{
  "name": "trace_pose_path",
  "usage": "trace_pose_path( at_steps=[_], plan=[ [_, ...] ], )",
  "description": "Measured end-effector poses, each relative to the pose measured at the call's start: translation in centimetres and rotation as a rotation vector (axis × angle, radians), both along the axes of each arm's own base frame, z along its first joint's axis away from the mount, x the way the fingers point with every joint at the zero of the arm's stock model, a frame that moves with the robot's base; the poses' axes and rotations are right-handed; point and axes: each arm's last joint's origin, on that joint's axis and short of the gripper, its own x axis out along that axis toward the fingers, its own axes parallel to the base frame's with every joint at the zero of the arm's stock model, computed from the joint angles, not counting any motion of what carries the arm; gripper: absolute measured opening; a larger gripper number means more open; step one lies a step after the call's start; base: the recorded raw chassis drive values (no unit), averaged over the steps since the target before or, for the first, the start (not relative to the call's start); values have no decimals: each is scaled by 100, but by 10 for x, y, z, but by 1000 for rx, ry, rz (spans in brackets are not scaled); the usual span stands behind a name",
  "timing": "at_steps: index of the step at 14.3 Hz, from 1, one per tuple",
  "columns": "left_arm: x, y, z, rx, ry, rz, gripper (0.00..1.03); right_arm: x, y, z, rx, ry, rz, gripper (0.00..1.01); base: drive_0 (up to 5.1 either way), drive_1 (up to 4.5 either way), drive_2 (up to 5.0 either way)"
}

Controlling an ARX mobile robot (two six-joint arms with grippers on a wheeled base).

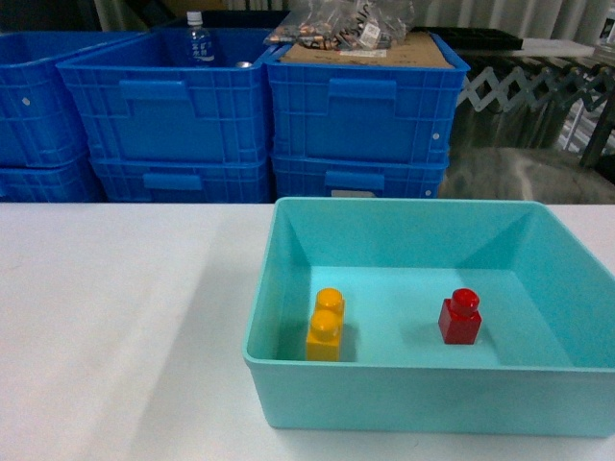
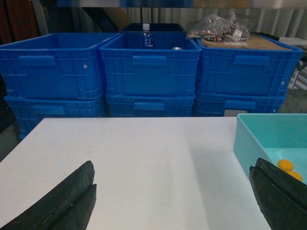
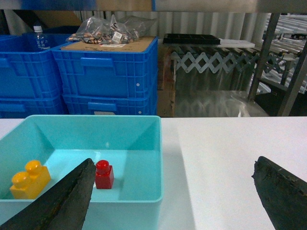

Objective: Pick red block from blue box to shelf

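Observation:
The red block [image 1: 460, 317] stands upright on the floor of the blue box [image 1: 432, 394], right of centre; it has one stud on top. No gripper shows in the head view. In the right wrist view my right gripper [image 3: 173, 167] is open and empty over the box's right rim [image 3: 160, 158], with the red block [image 3: 104, 174] just beyond its left fingertip. My left gripper [image 2: 171, 175] is open and empty above the bare table, left of the blue box [image 2: 254, 139]. Part of the steel shelf [image 3: 264, 55] shows at the back right.
A yellow-orange two-stud brick [image 1: 326, 325] sits in the box's left half. Stacked dark blue crates [image 1: 360, 115] line the far table edge, one holding a water bottle [image 1: 197, 40], another topped with bagged parts [image 1: 346, 24]. A grey lattice conveyor [image 3: 216, 60] stands behind on the right.

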Motion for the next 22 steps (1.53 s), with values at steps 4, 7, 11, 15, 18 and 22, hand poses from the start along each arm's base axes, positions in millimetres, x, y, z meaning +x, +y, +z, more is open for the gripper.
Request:
trace_pose_path(
  at_steps=[4, 7, 11, 15, 18, 22],
  plan=[
    [0, 0, 0, 0, 0, 0, 98, 13, 6, 1, -49, 123, 145, 98, 0, 0, 0],
    [0, 0, 0, 0, 0, 0, 98, 64, 24, 29, -42, 200, 247, 98, 0, 0, 0],
    [0, 0, 0, 0, 0, 0, 98, 161, 74, 11, -42, 484, 319, 98, 0, 0, 0],
    [0, 0, 0, 0, 0, 0, 98, 235, 98, -33, -59, 685, 240, 98, 0, 0, 0],
    [0, 0, 0, 0, 0, 1, 98, 270, 106, -59, -77, 784, 200, 98, 0, 0, 0],
    [0, 0, 0, 0, 0, 0, 98, 300, 103, -78, -85, 833, 136, 98, 0, 0, 0]
  ],
)
